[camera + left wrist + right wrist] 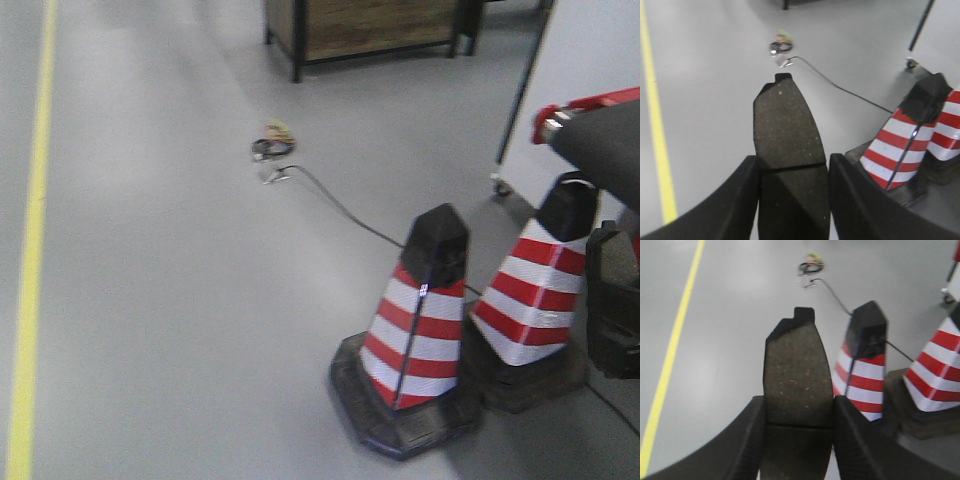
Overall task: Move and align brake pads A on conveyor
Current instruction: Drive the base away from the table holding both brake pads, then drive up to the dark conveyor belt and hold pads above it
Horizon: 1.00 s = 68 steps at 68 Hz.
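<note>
- My left jaws pinch one brake pad [785, 135], my right jaws a second pad [797, 380] — both aloft over the floor [705, 75].
- Carrying step, I judge; next — swing to the conveyor [612, 145], set them down squared.

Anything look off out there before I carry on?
Only the floor: a loose cable trails from a tangled wire bundle toward the striped cones, a possible snag. The left gripper and right gripper each hold a brake pad straight.
</note>
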Motion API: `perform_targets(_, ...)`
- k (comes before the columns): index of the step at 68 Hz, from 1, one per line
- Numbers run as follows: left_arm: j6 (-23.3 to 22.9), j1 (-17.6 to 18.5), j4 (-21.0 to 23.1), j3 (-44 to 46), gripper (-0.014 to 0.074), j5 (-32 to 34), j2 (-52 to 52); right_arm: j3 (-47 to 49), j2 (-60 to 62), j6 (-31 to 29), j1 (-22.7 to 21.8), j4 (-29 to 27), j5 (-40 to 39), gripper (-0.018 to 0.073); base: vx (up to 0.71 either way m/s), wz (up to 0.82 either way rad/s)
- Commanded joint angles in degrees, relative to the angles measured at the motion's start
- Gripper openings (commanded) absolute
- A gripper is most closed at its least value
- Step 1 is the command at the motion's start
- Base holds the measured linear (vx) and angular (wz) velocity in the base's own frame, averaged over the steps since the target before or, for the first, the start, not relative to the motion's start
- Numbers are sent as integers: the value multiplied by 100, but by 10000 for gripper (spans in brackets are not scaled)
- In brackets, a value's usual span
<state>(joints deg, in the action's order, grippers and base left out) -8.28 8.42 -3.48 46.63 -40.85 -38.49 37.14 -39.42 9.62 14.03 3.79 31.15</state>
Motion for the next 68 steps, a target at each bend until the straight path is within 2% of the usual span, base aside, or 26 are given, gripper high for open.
perform_targets(1, -43, 20, -9, 149, 31, 517, -1, 180, 28, -6, -24, 38, -490, 95, 36, -67)
perform_targets(68, -43, 20, -9, 149, 31, 517, -1, 180, 28, -6, -24, 38, -490, 95, 30, -68)
